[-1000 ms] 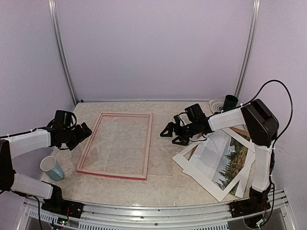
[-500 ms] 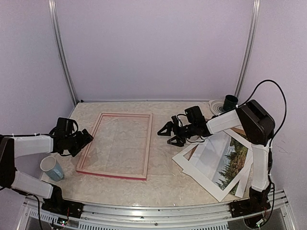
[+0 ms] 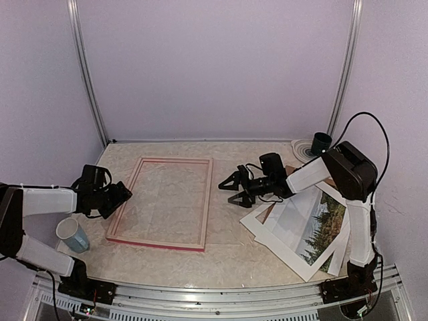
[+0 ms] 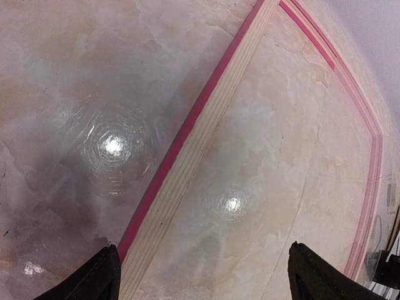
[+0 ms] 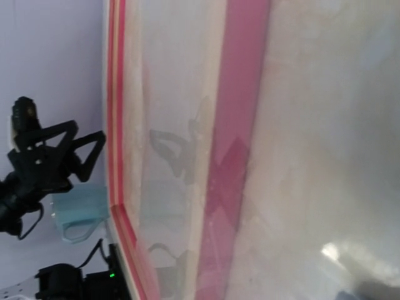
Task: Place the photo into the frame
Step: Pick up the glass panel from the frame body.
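Pink-red frame [image 3: 157,243] lies flat on the counter [image 3: 227,262], left of centre. Its long axis runs near-to-far, the far end leaning slightly right. Photo [image 3: 319,226] lies well apart at the near right among white mats [image 3: 284,251], long axis diagonal. Left claw [image 3: 119,195] is low at the frame's left rail and right claw [image 3: 232,188] near its right rail. Both are spread wide and empty. Judged step: handling the frame, photo not yet taken. Next move needs a thin-edge pinch on the frame's rails.
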Motion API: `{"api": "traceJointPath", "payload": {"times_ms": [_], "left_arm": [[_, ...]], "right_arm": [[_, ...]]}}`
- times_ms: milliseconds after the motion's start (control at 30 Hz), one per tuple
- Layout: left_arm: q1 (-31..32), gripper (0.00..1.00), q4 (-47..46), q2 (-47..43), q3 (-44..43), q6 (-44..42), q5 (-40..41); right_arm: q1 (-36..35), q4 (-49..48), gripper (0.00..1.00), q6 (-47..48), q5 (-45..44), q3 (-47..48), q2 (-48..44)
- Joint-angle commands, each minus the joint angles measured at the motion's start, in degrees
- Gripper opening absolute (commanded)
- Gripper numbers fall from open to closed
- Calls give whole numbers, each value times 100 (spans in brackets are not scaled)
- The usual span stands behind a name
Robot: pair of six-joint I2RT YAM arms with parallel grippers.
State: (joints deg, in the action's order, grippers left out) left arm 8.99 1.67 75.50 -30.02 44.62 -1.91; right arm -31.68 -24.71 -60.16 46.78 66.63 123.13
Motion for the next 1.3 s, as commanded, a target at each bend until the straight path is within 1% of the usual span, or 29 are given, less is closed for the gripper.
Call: {"api": "traceJointPath", "payload": {"times_ms": [0,100,467,567,767,933,1033,1100,1167,1267], "left_arm": [[84,91,-121,85,43,-7,-38],[111,89,-279,79,36,-4,-40],[162,87,-286,85,-5,-26,-48],[164,86,-287,104,-4,-36,-59],[181,86,-279,96,-8,-32,-55],[182,86,-273,98,-19,-35,-50],[182,86,-268,115,-36,-31,-47],[181,86,-249,118,-43,-25,-40],[181,86,-246,122,-54,-21,-47],[177,86,-229,107,-63,-2,-42]], "right_arm": [[39,-459,93,-413,400,-51,279],[32,-515,93,-490,521,22,347],[-4,-621,89,-624,792,258,537],[-29,-746,88,-716,896,321,633],[-63,-912,80,-845,994,402,708],[-66,-889,72,-825,1004,404,648],[-67,-890,63,-804,1025,365,612],[-66,-946,53,-825,1021,302,585],[-66,-1001,39,-855,1034,252,549],[-68,-1020,37,-817,1032,204,491]]}}
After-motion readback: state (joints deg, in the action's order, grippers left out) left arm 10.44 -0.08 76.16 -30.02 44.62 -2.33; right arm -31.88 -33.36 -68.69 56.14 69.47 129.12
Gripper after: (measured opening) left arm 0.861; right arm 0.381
